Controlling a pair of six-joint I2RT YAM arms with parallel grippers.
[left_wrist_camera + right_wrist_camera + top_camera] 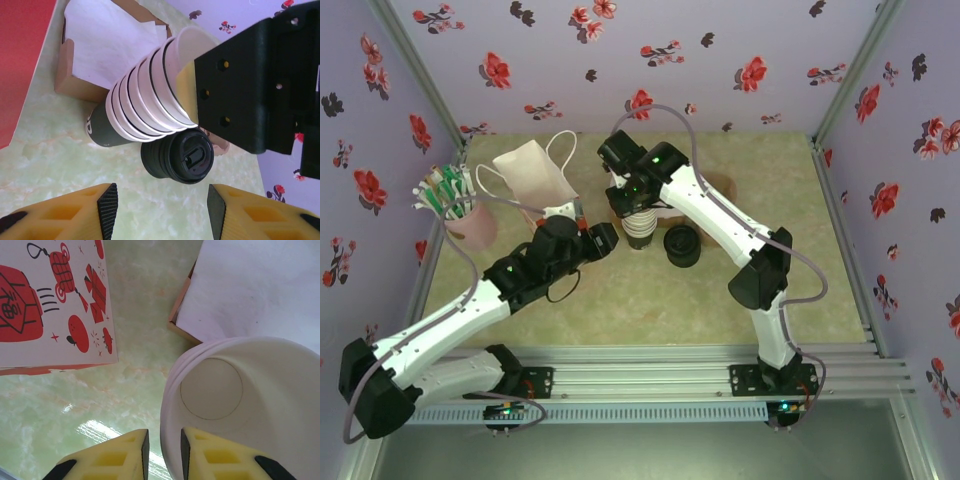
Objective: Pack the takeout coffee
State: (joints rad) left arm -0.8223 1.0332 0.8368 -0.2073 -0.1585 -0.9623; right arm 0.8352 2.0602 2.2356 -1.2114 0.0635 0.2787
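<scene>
the coffee cup (260,390) sat nested on top of the stack of cups (135,110), upright, mouth up, long axis vertical. the right claw (164,436) pinched its rim wall, one finger inside and one outside. the left claw (161,189) hung spread and empty near the stack. below lay a pale green marbled tabletop (650,300), with lilac flowered walls (720,100) around it. the right wrist view gave the cup's cream floor. the left wrist view gave the stack's dark base and the black lids (182,157) just beside it.

Cup stack (638,230) left of lids (682,246), bag (535,172) behind-left.
</scene>
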